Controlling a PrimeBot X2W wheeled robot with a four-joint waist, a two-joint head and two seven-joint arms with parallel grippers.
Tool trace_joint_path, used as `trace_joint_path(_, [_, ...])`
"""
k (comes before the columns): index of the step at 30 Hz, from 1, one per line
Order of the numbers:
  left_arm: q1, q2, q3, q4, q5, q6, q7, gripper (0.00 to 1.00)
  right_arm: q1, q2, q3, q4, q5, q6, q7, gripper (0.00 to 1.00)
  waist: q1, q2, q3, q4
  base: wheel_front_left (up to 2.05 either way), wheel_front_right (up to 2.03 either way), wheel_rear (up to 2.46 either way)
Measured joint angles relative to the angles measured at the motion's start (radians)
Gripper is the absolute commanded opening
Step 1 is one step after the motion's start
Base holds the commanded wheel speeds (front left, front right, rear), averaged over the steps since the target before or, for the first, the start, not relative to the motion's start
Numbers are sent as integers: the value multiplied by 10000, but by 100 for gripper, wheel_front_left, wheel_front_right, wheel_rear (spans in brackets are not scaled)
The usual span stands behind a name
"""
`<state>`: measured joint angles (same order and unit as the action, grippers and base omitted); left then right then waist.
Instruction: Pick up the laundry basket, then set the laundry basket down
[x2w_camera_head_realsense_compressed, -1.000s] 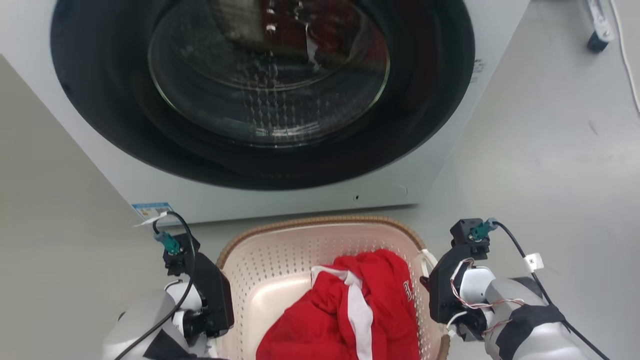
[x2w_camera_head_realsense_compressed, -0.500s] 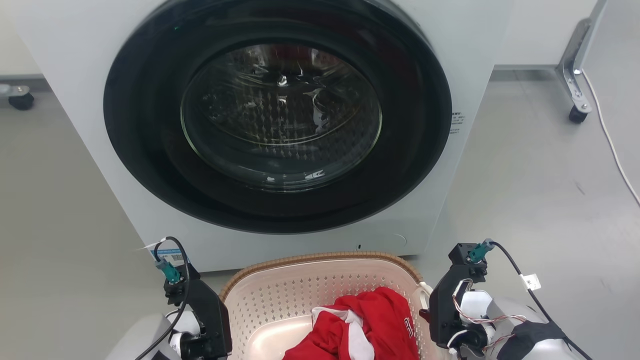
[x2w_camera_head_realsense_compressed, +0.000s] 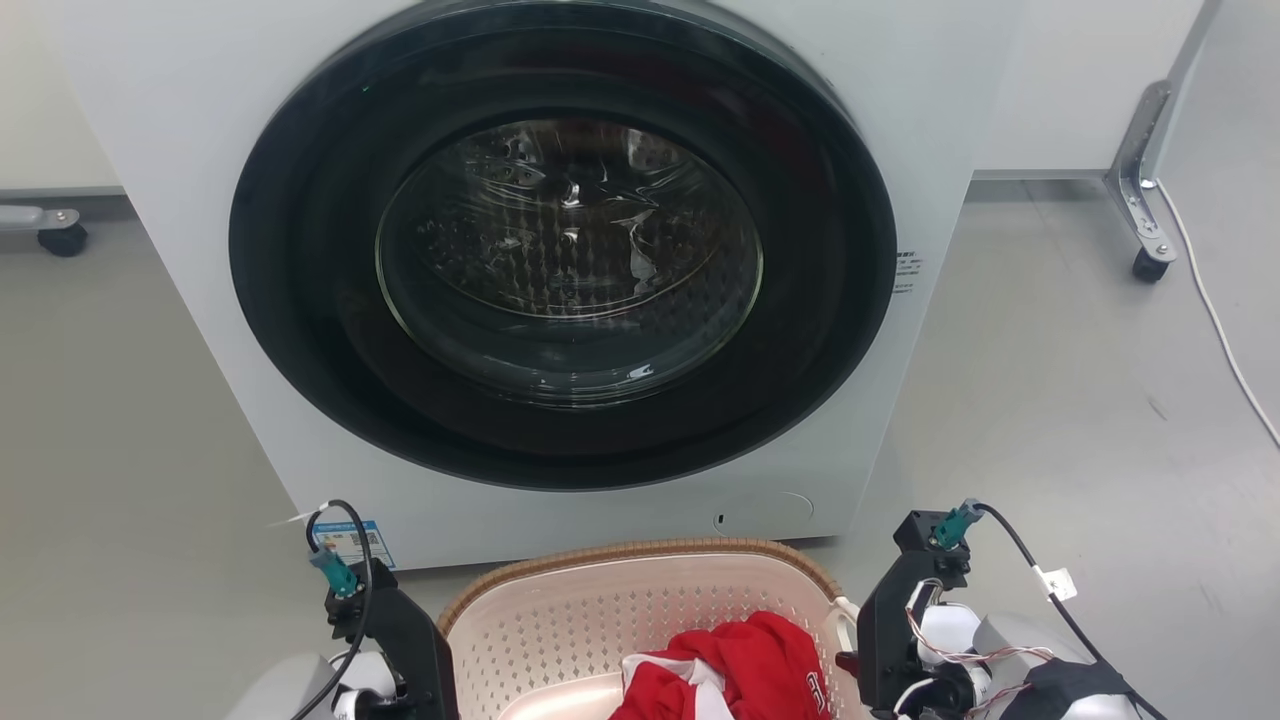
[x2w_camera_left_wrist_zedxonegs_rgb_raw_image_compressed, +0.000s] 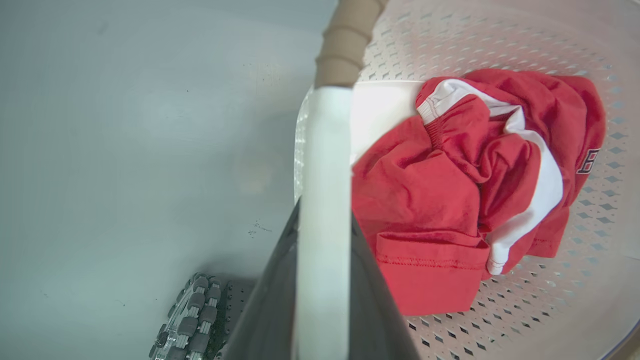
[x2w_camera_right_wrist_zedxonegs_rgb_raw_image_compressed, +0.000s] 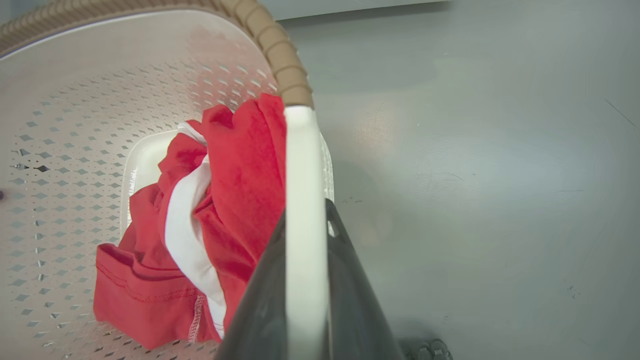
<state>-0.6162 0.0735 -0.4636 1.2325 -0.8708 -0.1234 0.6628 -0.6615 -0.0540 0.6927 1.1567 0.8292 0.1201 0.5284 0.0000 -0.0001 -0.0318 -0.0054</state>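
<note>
- Left gripper (x2w_camera_left_wrist_zedxonegs_rgb_raw_image_compressed: 325, 217) and right gripper (x2w_camera_right_wrist_zedxonegs_rgb_raw_image_compressed: 305, 212) each pinch a white handle (x2w_camera_left_wrist_zedxonegs_rgb_raw_image_compressed: 325, 150) of the laundry basket (x2w_camera_head_realsense_compressed: 640, 600) between them.
- Judged mid-carry; next, lower both evenly to the floor (x2w_camera_head_realsense_compressed: 1050, 400).

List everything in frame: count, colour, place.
washing machine: 1, white, dark round door shut, straight ahead
floor: 1, grey, all around
basket: 1, cream, brown rim, before the machine, between claws
garment: 1, red and white, crumpled in basket
wheeled legs: 2, grey metal, floor's far left and far right
cable: 1, white, on floor, right
left claw: 1, dark, shut on basket's left handle
right claw: 1, dark, shut on basket's right handle
</note>
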Motion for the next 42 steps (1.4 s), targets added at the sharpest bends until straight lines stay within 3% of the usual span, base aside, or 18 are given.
trace_joint_path(42, [158,142,-234,-104,-186,0,-142,0,39,0,332,48,779,-10,334,0,0,1,-26,-35,0,0,0])
